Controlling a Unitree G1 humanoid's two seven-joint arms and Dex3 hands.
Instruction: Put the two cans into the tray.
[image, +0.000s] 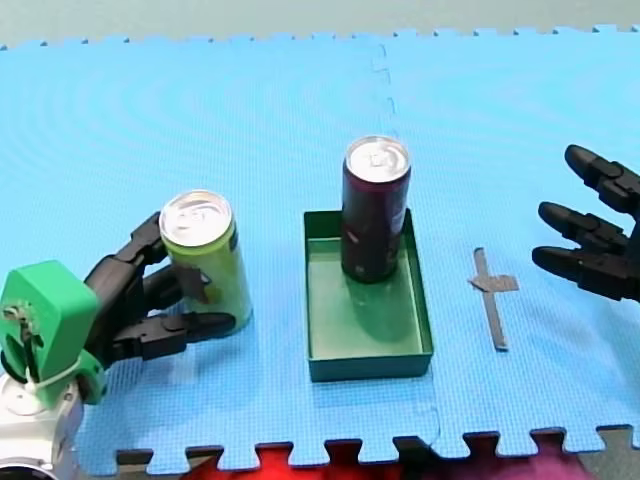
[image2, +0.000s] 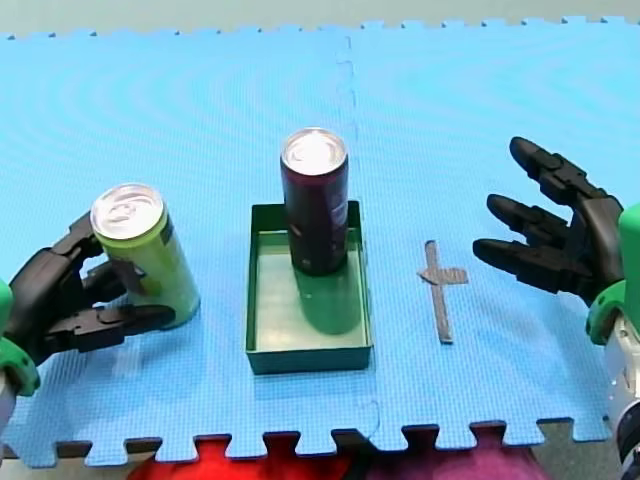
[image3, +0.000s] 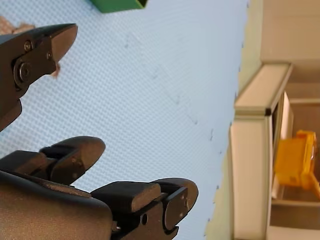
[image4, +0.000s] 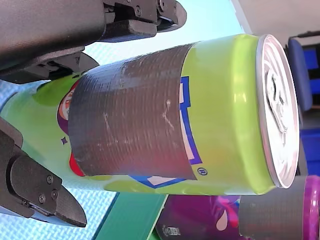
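A lime-green can (image: 205, 260) with a band of grey tape around it leans slightly, left of the tray, and my left hand (image: 185, 290) is shut on it from the left side. The second wrist view shows that can (image4: 200, 115) between the black fingers (image4: 135, 20), with the purple can (image4: 260, 212) behind it. The dark purple can (image: 375, 215) stands upright in the far end of the green tray (image: 370, 362). My right hand (image: 590, 230) is at the right of the mat, well apart from the tray, holding nothing.
A grey tape cross (image: 492, 290) is stuck to the blue foam mat (image: 250, 110) between the tray and my right hand. The mat's jigsaw front edge (image: 330, 455) runs close below the tray. A tray corner (image3: 117, 4) shows in the first wrist view.
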